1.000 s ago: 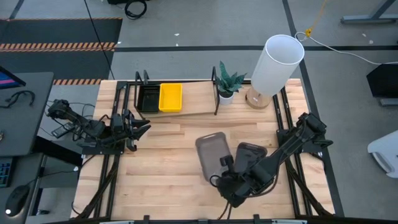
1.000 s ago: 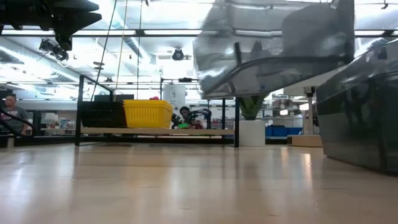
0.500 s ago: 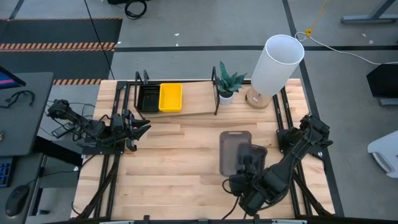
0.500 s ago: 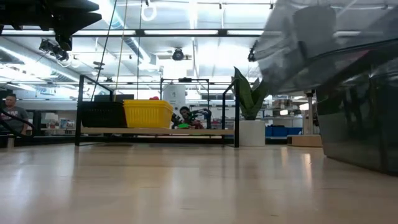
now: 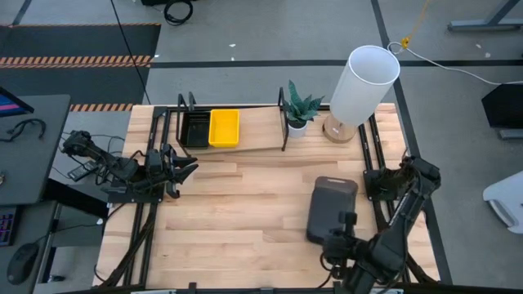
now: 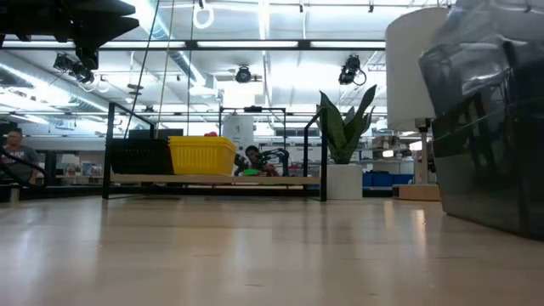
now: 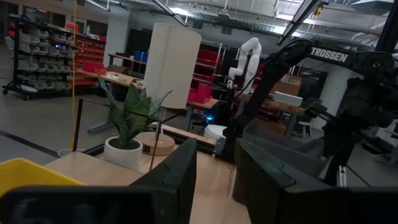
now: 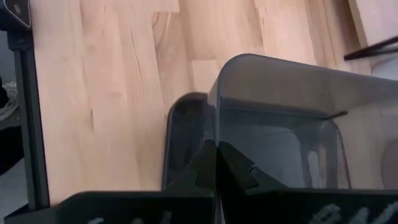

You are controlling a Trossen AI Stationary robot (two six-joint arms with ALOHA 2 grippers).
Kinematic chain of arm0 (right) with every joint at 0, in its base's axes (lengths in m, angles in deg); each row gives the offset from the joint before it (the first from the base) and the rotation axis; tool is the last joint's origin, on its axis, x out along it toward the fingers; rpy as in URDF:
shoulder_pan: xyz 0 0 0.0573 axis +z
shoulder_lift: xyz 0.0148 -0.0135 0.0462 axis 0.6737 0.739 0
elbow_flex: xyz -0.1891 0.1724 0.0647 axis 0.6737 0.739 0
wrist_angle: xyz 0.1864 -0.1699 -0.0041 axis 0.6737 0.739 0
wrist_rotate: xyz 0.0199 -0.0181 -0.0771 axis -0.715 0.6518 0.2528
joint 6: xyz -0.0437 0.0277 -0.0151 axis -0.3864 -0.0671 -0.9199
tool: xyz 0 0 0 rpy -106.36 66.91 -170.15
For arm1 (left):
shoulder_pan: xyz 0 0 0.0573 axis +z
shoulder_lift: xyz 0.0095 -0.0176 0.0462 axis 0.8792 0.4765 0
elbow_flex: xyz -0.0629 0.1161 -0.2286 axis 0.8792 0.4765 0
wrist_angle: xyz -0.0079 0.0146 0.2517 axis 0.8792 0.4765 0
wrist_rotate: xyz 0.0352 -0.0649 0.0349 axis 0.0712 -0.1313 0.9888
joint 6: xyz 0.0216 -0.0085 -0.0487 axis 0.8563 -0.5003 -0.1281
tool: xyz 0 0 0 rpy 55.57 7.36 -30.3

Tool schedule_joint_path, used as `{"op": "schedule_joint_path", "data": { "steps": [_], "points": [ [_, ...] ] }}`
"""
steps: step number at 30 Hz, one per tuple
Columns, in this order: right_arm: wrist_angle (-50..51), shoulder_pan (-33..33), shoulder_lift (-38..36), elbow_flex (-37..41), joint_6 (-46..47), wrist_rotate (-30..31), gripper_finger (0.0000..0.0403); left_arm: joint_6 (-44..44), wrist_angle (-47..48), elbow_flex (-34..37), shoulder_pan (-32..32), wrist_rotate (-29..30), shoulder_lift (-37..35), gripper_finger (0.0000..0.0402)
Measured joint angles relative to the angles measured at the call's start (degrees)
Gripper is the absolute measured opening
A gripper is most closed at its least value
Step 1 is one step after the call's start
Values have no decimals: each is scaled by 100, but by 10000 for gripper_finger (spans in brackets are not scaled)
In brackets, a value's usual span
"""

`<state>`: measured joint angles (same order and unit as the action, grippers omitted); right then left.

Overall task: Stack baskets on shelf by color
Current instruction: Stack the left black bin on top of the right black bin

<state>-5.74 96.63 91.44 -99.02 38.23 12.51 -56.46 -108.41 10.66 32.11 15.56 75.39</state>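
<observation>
My right gripper (image 5: 339, 238) is near the table's front right, shut on a dark grey basket (image 5: 332, 206). It holds that basket over a second dark grey basket (image 8: 185, 134), which rests on the table. Both also show at the right of the low view (image 6: 489, 127). The shelf (image 5: 253, 140) stands at the far edge; a black mesh basket (image 5: 194, 128) and a yellow basket (image 5: 225, 127) sit side by side on its left part. My left gripper (image 5: 185, 167) waits open at the table's left, touching nothing. My right gripper pinches the near short-end wall (image 8: 219, 144) of the dark grey basket at its rim, one finger inside and one outside. The fingers come from the table's near side, slanting down. The basket lies lengthwise away from the gripper, over the lower basket; whether the two touch I cannot tell.
A potted plant (image 5: 300, 110) stands by the shelf's right end and a white-shaded lamp (image 5: 362, 84) at the far right corner. Bare wood lies between the shelf and the grey baskets. Black frame rails (image 5: 377, 155) run along both table sides.
My right gripper has carried the dark grey basket from the table's middle toward the right edge. It has turned the basket from a slant until it lines up over the other grey basket. The gripper stays shut on it.
</observation>
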Motion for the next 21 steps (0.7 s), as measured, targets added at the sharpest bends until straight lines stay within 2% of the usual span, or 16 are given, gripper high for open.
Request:
{"op": "schedule_joint_path", "data": {
  "steps": [9,21],
  "points": [
    [-17,202,0,0,583,-13,3,-1,42,0,0,193,2,117],
    [-445,20,24,300,350,-1,5,-5,44,0,-1,193,0,117]
  ]
}}
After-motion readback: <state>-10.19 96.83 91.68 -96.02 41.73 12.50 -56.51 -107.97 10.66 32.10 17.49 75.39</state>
